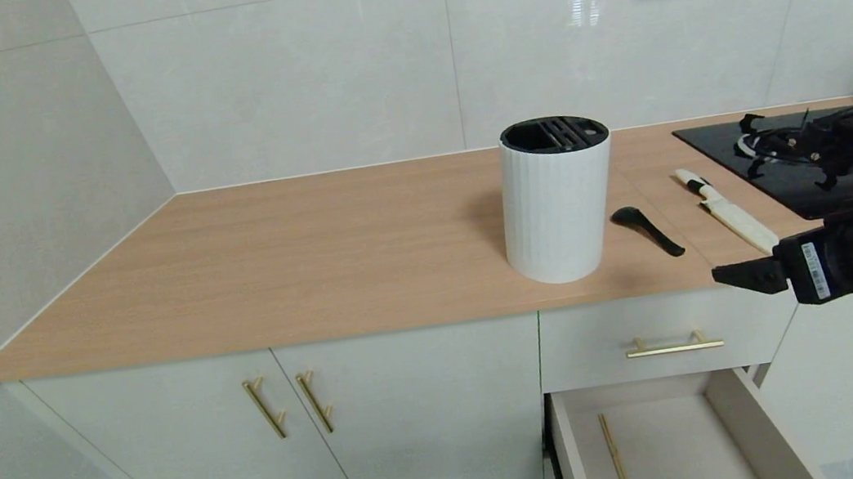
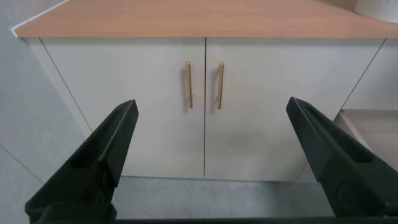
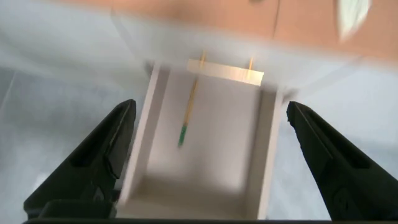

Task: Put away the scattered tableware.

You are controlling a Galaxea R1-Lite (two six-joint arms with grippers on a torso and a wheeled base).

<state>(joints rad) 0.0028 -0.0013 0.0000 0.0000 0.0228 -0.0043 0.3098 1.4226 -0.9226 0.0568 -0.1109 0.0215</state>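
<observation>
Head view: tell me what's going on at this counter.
The robot is tidying tableware. Its right end effector hangs open and empty over the open drawer, where a green-tipped chopstick already lies. A black spoon and a white knife lie on the counter beside the white slotted holder, not yet put away. The left end effector is open and empty, down low and facing the cabinet doors.

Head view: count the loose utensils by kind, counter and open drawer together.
Spoon: 1
Knife: 1
Chopstick: 1
Total: 3
</observation>
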